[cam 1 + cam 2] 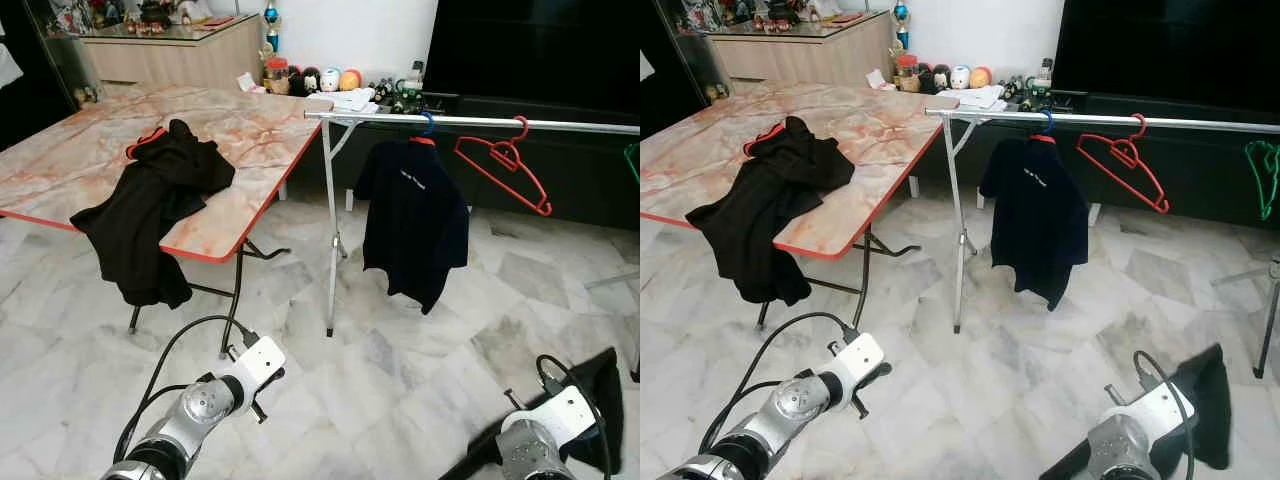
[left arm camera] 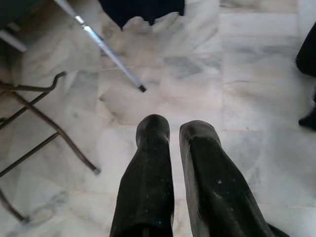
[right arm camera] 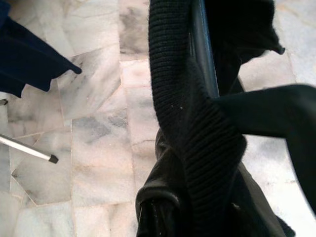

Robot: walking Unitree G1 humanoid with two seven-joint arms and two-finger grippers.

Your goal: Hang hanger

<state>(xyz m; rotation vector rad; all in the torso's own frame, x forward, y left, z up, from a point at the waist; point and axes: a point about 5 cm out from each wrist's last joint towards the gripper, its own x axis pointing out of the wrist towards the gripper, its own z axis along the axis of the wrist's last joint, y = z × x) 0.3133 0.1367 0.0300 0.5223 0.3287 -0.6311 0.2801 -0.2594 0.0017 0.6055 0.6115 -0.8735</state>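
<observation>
— Hanging where, the red hanger (image 1: pixel 503 160)?
— On the rail (image 1: pixel 480 121), beside a navy shirt (image 1: pixel 415 220).
— Grippers?
— Left gripper (image 2: pixel 174 129): fingers nearly together, empty. Right gripper (image 3: pixel 197 74): clamped on black garment (image 3: pixel 187 128), low.

Left pincer (image 2: pixel 173 133) low, fingers nearly together; right pincer (image 3: pixel 197 163) clamped

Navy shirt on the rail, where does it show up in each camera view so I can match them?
Left eye view: navy shirt hangs from the rail, right of centre.
Right eye view: same, near centre.
Left wrist view: just its hem, by the rack leg.
Right wrist view: a navy corner, beyond the black knit garment.
Shared landmark: the rack leg.
</observation>
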